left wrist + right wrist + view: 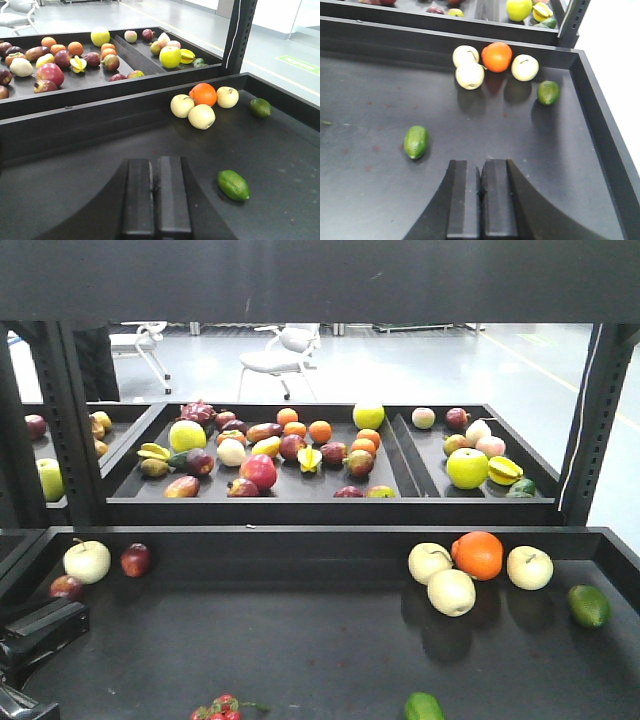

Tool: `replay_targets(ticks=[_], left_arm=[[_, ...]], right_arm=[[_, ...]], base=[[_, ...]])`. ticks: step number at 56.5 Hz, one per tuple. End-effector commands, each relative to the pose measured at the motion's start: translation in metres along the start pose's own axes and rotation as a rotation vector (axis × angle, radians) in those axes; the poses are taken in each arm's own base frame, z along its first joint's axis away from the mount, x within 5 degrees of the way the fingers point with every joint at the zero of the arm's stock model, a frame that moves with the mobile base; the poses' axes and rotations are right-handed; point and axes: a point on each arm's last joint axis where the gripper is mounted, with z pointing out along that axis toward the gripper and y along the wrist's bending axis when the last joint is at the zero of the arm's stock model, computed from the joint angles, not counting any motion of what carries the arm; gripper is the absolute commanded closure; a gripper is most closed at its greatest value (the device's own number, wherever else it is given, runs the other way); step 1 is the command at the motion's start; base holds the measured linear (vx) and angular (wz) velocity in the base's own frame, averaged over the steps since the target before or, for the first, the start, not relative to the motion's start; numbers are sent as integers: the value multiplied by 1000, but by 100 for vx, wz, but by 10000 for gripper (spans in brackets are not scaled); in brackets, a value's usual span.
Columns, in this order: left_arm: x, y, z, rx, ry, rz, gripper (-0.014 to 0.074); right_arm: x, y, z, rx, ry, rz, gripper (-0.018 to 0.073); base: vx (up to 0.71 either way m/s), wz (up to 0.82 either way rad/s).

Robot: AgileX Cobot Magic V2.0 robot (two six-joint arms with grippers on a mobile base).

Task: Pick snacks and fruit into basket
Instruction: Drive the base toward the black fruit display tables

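Low over the flat black surface (pixel 280 165) with left hand (pixel 156 195) squeezed closed, holding nothing. Same with right hand (pixel 480 200): closed, empty. Ahead, round pale apples (pixel 470 75) beside a shiny orange (pixel 496 56).

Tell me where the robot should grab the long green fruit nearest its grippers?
Across its narrow middle, straight down from above. The green fruit lies flat on the tray, an oval with bare floor along both long sides, so the right gripper can straddle it.
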Motion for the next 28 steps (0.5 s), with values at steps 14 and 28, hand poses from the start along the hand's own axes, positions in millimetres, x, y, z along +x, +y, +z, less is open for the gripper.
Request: replay_targets(ticks=[14, 28], left_arm=[[-12, 1, -4, -22, -42, 24, 594], [-12, 1, -4, -22, -42, 24, 594]], right_arm=[[-13, -2, -5, 11, -91, -18, 568], [-13, -2, -5, 11, -91, -18, 568]], base=[[8, -7], [6, -2]])
